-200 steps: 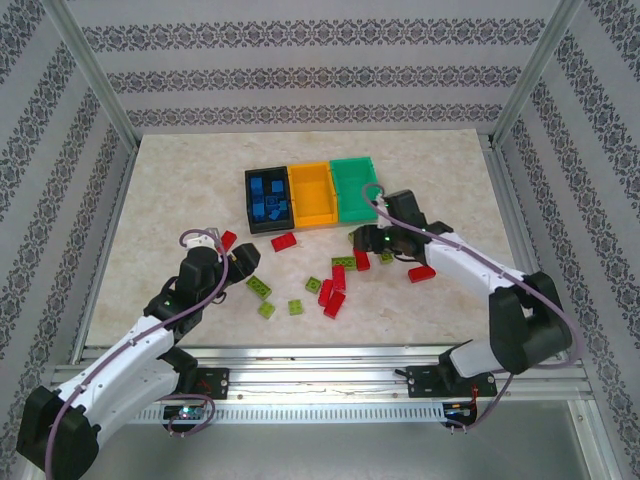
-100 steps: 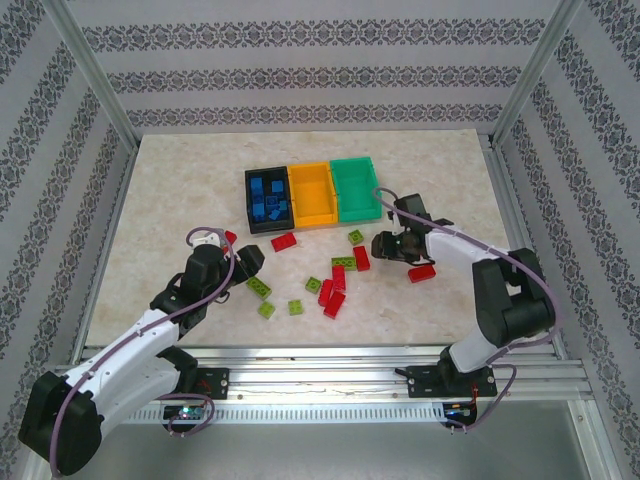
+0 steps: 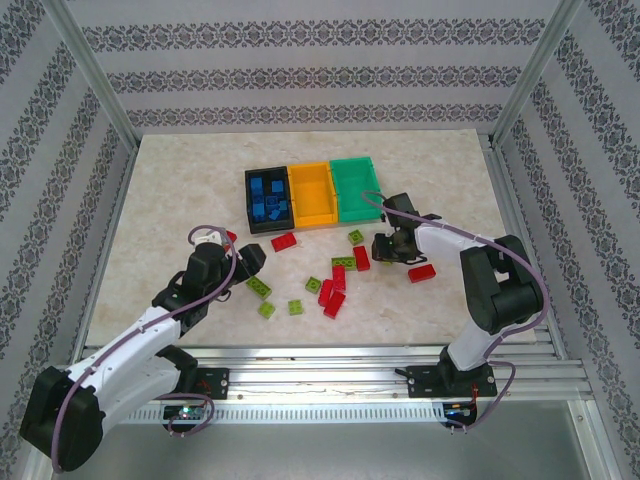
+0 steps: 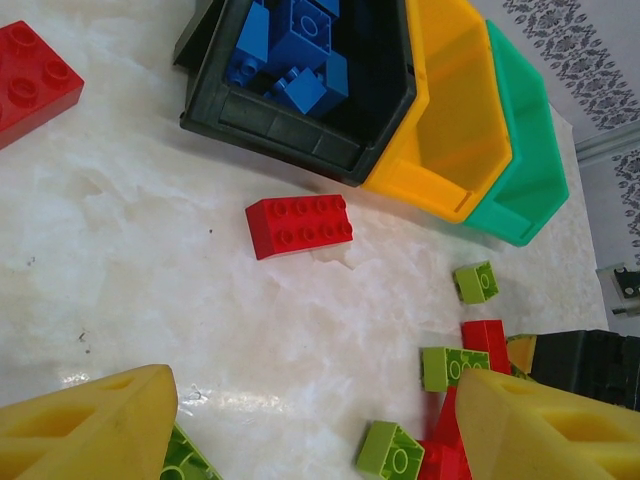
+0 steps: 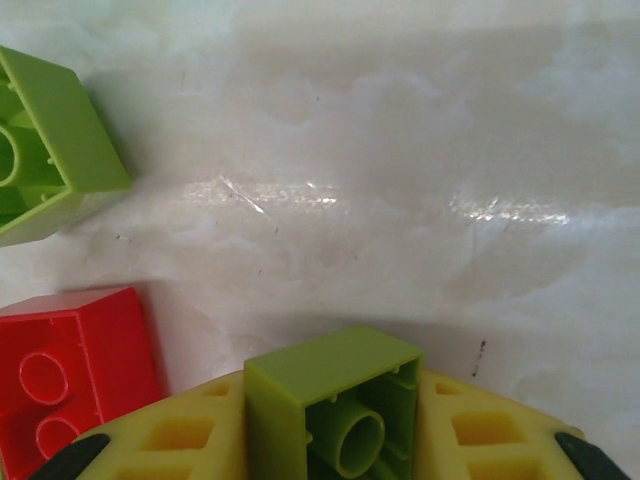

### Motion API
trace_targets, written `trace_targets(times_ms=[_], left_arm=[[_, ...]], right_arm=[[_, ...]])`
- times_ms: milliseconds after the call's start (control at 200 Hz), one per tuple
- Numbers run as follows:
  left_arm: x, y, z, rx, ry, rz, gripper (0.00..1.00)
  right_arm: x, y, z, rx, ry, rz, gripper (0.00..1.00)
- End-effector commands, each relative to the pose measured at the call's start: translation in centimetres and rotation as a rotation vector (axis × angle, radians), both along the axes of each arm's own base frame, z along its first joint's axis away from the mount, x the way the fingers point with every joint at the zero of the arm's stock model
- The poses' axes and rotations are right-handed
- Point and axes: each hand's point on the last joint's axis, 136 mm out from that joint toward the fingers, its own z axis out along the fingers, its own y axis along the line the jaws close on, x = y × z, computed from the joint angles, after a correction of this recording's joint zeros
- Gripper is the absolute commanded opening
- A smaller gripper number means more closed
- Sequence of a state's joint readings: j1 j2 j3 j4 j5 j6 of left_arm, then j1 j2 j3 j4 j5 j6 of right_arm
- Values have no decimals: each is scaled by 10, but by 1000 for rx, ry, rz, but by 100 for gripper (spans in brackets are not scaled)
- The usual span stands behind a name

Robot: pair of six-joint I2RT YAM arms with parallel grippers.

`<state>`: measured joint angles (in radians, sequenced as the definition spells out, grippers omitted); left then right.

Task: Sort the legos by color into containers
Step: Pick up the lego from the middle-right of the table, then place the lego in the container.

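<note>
Swinging outward over the last second, the right gripper now sits to the right of the loose pile, its elbow folded closer to the base and its jaws drawn in. Its yellow pads pinch a lime brick by the side walls, hollow underside turned to the wrist camera. Those flat walls probably give the pads square faces to bear on. The brick is close to the table, near a red brick and a second lime brick, so I judge the lift has barely begun.

The green bin stands just behind this gripper and is the bin nearest the right arm, which is likely why this arm takes lime pieces.

The left gripper hovers with its jaws spread and nothing between them. It faces a long red brick lying in front of the black bin. Blue bricks already lie in that bin. The orange-yellow bin beside it is bare, presumably meant for red. Red and lime legos lie scattered between the arms.
</note>
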<state>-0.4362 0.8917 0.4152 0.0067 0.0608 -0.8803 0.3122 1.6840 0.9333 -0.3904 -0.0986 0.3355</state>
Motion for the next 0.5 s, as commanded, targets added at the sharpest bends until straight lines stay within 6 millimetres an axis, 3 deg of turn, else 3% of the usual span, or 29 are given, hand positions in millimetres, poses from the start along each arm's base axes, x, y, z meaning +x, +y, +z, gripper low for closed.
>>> trace_targets(times_ms=[0,105,300,500], left_arm=[[8,-1,14,-47,-42,12,74],[8,-1,17,-21,-26,5,74],[9,-3,11,-20,-1,-4,74],[7,-6,10,-28,13,-13,74]], right_arm=[[5,9,22,25,-42,28,26],[23,20,49,68,-107,34,26],[84,49,105,154,-224,56,29],[147,63,127,164,-276,55,40]])
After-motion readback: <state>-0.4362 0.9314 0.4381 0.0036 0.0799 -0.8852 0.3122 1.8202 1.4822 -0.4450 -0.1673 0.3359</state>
